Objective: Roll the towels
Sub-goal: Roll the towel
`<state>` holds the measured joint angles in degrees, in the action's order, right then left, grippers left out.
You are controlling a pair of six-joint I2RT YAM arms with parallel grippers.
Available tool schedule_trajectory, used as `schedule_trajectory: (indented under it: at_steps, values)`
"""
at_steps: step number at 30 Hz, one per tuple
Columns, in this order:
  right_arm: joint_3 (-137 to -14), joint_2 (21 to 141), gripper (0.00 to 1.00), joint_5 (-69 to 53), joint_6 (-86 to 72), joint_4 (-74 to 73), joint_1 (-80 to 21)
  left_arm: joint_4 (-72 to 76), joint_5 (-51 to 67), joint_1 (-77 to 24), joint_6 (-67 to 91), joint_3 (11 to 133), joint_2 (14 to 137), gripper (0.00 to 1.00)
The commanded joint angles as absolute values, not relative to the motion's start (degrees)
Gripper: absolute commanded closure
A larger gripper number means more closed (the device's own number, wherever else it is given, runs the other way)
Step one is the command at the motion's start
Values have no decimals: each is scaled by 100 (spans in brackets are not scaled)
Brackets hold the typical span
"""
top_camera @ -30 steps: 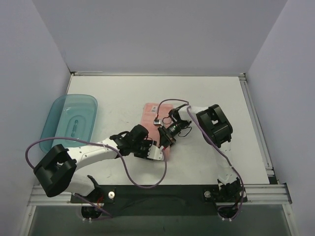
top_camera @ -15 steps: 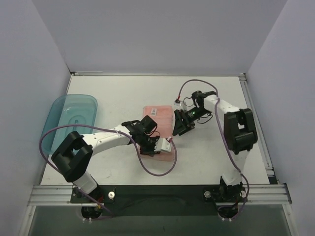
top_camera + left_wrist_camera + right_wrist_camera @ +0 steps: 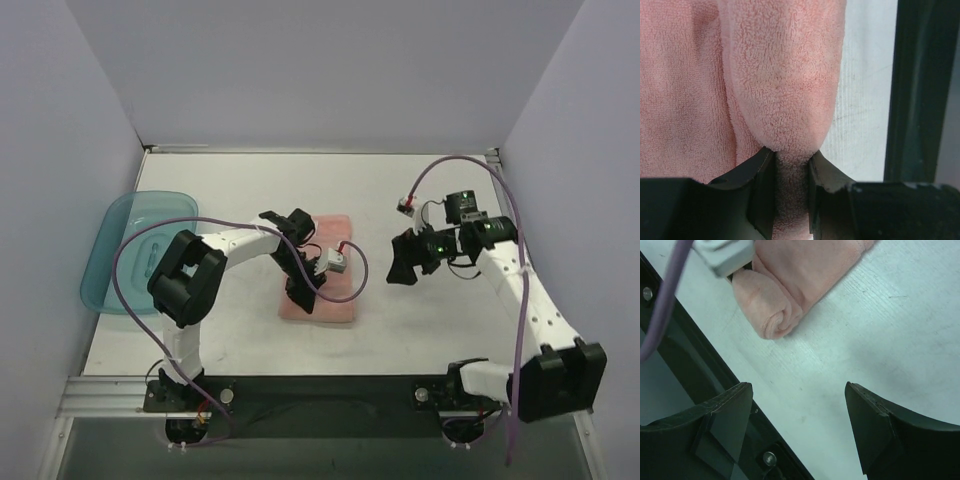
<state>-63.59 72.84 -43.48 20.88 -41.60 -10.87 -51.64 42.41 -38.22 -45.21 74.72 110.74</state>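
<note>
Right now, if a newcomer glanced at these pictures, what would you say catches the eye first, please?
The salmon-pink towel in the middle of the table stands out first, its near end curled into a roll that the left gripper pinches. Next come the right gripper, hanging open over the table to the towel's right, and the translucent teal tray at the left edge.

The towel [image 3: 338, 302] lies in the middle of the table [image 3: 240, 185], with the tray [image 3: 120, 255] well to its left. The left gripper [image 3: 300, 298] is at the towel's near end, and the right gripper [image 3: 403, 262] is apart on the right.
</note>
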Motion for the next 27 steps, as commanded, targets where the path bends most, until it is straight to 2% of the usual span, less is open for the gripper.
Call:
schedule_trajectory:
  at_steps: [1, 5, 6, 9, 13, 20, 27]
  values:
    - [-6039, 6253, 25, -4026, 2320, -4570, -1186, -6152, 3673, -3700, -4588, 7425, 12109, 77]
    - [-5599, 5468, 25, -3631, 2566, -4545, -1905, -6555, 3788, -3639, -4676, 7830, 12541, 77]
    - [-5459, 5380, 25, -3291, 2540, -4483, -2508, -6626, 3779, -3613, -4667, 7909, 12629, 77]
    - [-5292, 5387, 24, -2692, 2548, -4044, -3485, -6873, 3814, -3534, -4684, 8217, 13007, 76]
    - [-5265, 5904, 19, -2060, 2891, -3622, -4111, -7084, 3779, -3445, -4737, 8420, 13244, 74]
    - [-5124, 6854, 18, -1021, 3629, -2210, -5448, -7084, 3867, -3278, -4790, 8464, 13403, 69]
    - [-5265, 7926, 16, -1300, 3542, -1301, -5695, -7014, 3788, -3252, -4746, 8596, 13579, 66]
